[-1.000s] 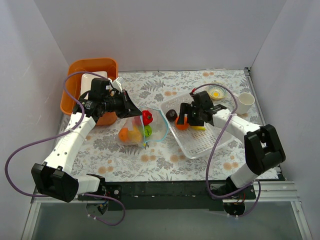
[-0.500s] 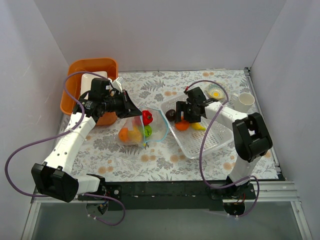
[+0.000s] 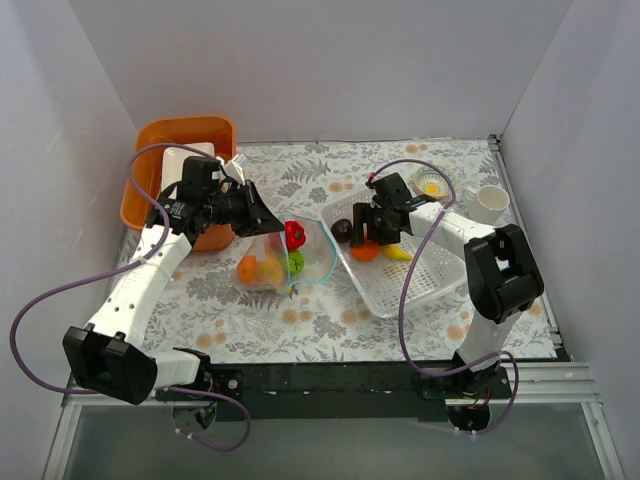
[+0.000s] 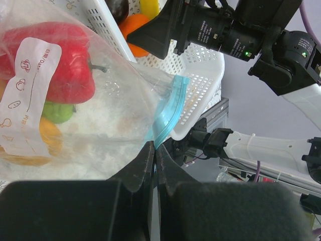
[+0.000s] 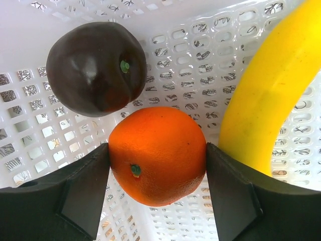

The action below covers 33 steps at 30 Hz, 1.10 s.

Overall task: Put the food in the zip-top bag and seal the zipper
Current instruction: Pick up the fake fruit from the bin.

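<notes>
The clear zip-top bag [image 3: 275,252] lies on the table with its light blue zipper [image 3: 327,255] gaping toward the basket. It holds a red pepper [image 3: 294,234], a green ball [image 3: 296,262] and an orange [image 3: 247,268]. My left gripper [image 3: 262,217] is shut on the bag's mouth edge; the zipper [image 4: 169,111] runs out from between the fingertips [image 4: 148,150]. My right gripper [image 3: 366,240] is shut on an orange [image 5: 158,154] inside the white basket [image 3: 425,278]. The dark purple ball [image 5: 95,67] and the banana [image 5: 273,90] lie beside it.
An orange bin [image 3: 180,170] stands at the back left behind my left arm. A small dish with a yellow piece [image 3: 432,185] and a white cup [image 3: 489,205] stand at the back right. The white basket wall [image 4: 200,85] is close beside the bag's mouth.
My right arm shifted left over the basket's left side and settled around the orange. In the last half second nothing visibly moved. The left gripper keeps holding the bag.
</notes>
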Available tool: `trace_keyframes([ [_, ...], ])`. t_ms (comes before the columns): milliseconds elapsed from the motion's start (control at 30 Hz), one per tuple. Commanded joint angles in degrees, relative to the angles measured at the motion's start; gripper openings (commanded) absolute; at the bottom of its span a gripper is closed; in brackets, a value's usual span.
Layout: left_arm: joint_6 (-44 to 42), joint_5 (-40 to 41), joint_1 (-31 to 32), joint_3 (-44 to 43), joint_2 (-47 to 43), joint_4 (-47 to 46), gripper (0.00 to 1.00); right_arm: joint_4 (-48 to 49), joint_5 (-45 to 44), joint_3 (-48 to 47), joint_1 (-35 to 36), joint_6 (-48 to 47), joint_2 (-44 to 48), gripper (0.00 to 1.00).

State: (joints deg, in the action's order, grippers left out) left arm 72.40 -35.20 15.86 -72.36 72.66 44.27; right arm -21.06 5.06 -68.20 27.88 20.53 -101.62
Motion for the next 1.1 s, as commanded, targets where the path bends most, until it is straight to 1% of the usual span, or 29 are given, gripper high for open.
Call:
trace_keyframes([
  [0,-0.42,-1.10,-0.04,0.02,-0.59,-0.68,0.00,-1.44,0.22,-1.23,0.33,-1.11,3.09,0.45],
  [167,-0.33,-1.36,-0.04,0.29,-0.42,-0.76,0.00,-2.58,-0.49,-0.79,0.33,-0.85,7.66,0.39],
  [300,-0.24,-1.36,0.05,0.37,-0.59,-1.12,0.00,-3.55,-0.93,-0.35,0.33,0.03,13.45,0.39],
  [633,0.11,-1.80,-0.04,0.90,-0.68,-2.08,0.00,-2.68,1.70,-0.97,1.47,3.98,27.08,0.39],
  [733,0.37,-1.45,-0.04,1.25,-0.68,-2.35,0.00,0.40,3.20,-0.18,3.40,6.52,30.95,0.39],
  [833,1.34,-1.01,-0.04,1.34,-0.42,-3.05,0.00,2.07,2.94,0.70,7.18,8.37,33.24,0.39],
  [933,2.39,-0.13,-0.04,0.55,0.63,-3.05,0.00,3.39,2.85,0.88,11.31,9.26,33.42,0.38],
  [967,2.74,-0.13,-0.04,0.03,0.90,-3.22,0.00,3.65,2.50,0.79,13.58,9.35,32.81,0.39],
  [1067,3.27,0.04,-0.04,-0.68,1.78,-3.58,0.00,4.44,0.92,0.62,17.28,9.87,30.71,0.39],
])
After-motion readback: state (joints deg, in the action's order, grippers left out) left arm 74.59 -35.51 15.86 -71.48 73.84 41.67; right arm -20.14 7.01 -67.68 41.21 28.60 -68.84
